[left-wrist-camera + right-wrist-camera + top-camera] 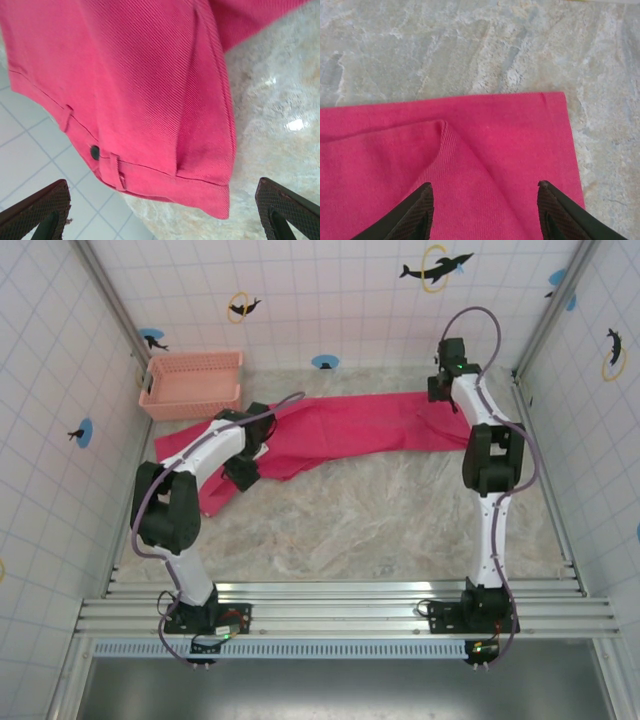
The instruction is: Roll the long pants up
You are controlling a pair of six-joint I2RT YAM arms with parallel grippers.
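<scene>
The long pants (350,425) lie stretched across the far half of the table, waistband end to the left near the pale pink lattice basket (195,380), leg ends to the right. Nothing is rolled yet, so the job looks to be at the laying-out step, with the first turn of the roll next. The left gripper (161,181) hangs over the waistband (150,175), its fingers spread wide with nothing between them; the dark button (94,152) and two belt loops show just below it. The right gripper (485,183) sits over the leg hem (555,95) with its fingers parted and no cloth pinched, and a small raised crease (442,125) runs up between them. In the top view the left end bends back toward the near side, so the cloth is not quite straight. My guess is that the next move calls for a grip on one short end — the square, flat hem seems the easier start — then folding it over onto itself and working along the length, with the other arm pinning the cloth so it does not drag. The crease may want smoothing first. The tabletop (380,530) is a glossy, marble-patterned sheet, likely slick under fabric. White tiled walls with dolphin stickers (435,268) close in three sides, and aluminium rails (340,610) carry the arm bases at the near edge.
</scene>
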